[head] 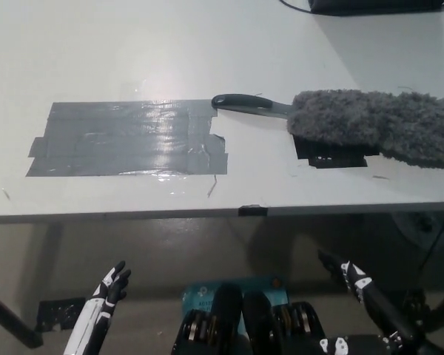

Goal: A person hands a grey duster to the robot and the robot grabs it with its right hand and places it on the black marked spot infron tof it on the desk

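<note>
The grey duster [374, 126] lies flat on the white desk [207, 44], its fluffy head at the right and its dark handle [244, 103] pointing left. The head covers most of a black marked spot [329, 153], which shows under its near edge. My black right hand [355, 279] hangs below the desk edge at the lower right, open and holding nothing. My white left hand [107, 290] rests at the lower left, below the desk, fingers apart and empty.
A wide patch of shiny grey tape [126, 138] covers the desk's left middle. A dark object [370, 4] sits at the far right top edge. The desk's front edge [207, 213] runs across the picture, with floor below.
</note>
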### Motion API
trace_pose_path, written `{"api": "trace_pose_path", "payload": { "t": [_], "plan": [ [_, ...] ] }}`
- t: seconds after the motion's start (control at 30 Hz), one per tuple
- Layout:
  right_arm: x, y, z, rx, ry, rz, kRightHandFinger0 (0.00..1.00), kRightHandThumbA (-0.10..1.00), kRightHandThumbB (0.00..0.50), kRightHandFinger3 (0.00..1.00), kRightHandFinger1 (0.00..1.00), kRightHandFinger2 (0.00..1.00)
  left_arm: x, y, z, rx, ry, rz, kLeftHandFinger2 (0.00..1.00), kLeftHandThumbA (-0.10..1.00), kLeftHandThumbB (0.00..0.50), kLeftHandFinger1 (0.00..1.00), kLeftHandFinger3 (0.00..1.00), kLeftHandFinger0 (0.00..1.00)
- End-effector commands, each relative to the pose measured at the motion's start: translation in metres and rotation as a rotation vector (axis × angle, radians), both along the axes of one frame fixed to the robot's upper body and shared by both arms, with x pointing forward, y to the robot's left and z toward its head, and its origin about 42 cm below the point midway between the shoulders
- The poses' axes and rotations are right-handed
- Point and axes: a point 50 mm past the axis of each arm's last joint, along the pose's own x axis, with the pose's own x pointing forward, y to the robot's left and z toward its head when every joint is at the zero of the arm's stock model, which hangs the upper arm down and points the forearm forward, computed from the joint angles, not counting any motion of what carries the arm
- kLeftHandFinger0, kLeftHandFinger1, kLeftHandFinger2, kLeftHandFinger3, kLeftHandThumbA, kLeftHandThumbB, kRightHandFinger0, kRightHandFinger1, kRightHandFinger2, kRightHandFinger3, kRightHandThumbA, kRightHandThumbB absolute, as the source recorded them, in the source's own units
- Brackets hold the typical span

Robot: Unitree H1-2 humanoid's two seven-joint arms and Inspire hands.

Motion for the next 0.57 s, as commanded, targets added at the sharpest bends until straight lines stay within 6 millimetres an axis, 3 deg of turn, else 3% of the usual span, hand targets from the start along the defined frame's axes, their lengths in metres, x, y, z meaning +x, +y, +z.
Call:
{"api": "trace_pose_path", "payload": {
  "t": [0.0, 0.53],
  "plan": [
    [0.013, -0.007, -0.017, -0.036, -0.242, -0.198, 1.0, 1.0, 0.286, 1.0, 1.0, 1.0, 0.002, -0.007, 0.009, -0.009, -0.077, -0.028, 1.0, 1.0, 0.226, 1.0, 1.0, 1.0],
    [0.009, -0.004, -0.031, -0.096, -0.217, -0.161, 1.0, 1.0, 0.293, 1.0, 1.0, 1.0, -0.01, -0.007, -0.001, -0.036, -0.044, -0.011, 1.0, 1.0, 0.206, 1.0, 1.0, 1.0]
  ]
}}
